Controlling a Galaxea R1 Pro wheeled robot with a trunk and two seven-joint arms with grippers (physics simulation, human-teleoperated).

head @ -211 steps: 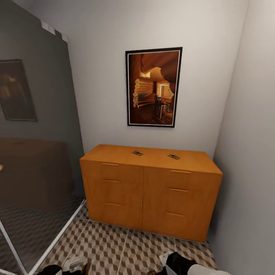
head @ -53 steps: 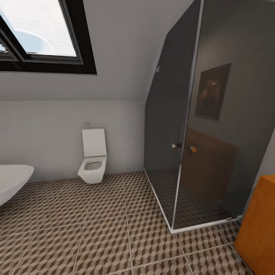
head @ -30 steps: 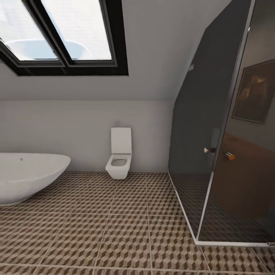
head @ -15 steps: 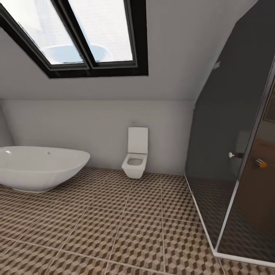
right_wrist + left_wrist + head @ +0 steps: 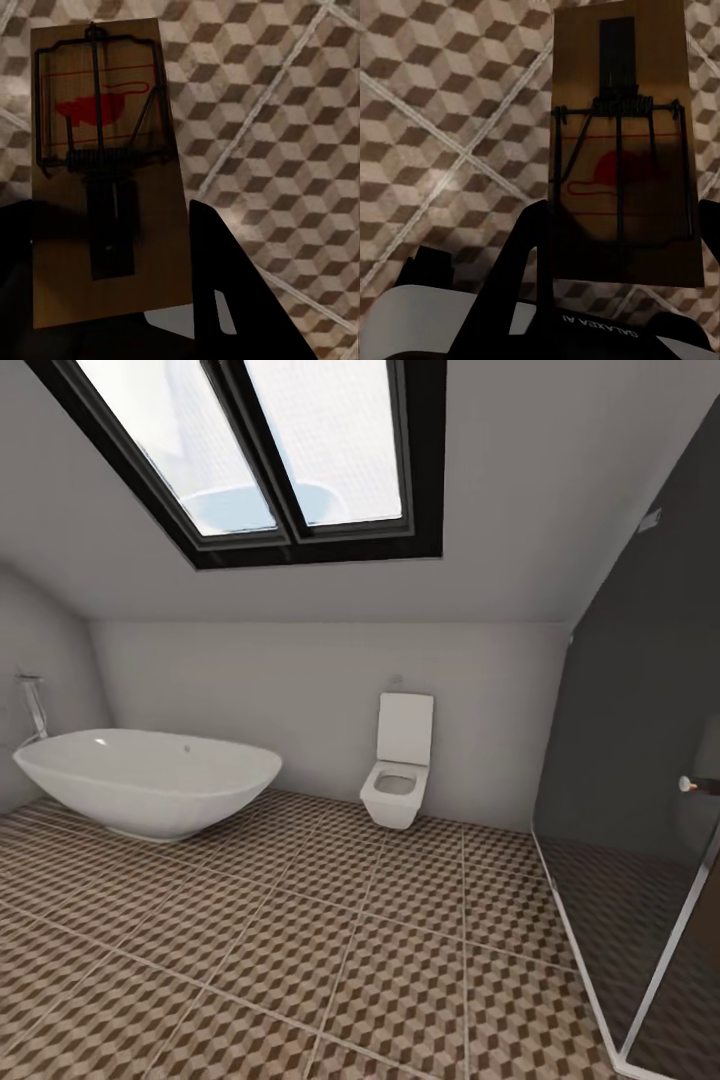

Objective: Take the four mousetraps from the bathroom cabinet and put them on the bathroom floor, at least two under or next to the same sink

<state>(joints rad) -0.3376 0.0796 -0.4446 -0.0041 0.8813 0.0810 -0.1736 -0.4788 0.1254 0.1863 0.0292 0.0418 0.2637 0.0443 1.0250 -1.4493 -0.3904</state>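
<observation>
- Patterned tiles of the bathroom floor [image 5: 330, 950] spread under a sloped ceiling with a black-framed skylight [image 5: 300, 450], and no sink appeared in the head view.
- One mousetrap [image 5: 622, 142] sat in the left gripper [image 5: 619, 247], whose dark fingers [image 5: 529, 240] were clamped on the board's two long edges near one end, so most of it stuck out, the sprung wire facing the camera.
- A second mousetrap [image 5: 105, 172] was held the same way by the right gripper [image 5: 112, 277], its jaws closed on the board's sides.
- Each board hung above the tiles rather than on them, seemingly carried for placing by the sink.
- Farther out stood a white oval bathtub [image 5: 150, 780] at 10 o'clock, a wall-hung toilet [image 5: 400, 775] at 1 o'clock, and the dark glass shower enclosure [image 5: 640, 740] at 3 o'clock.
</observation>
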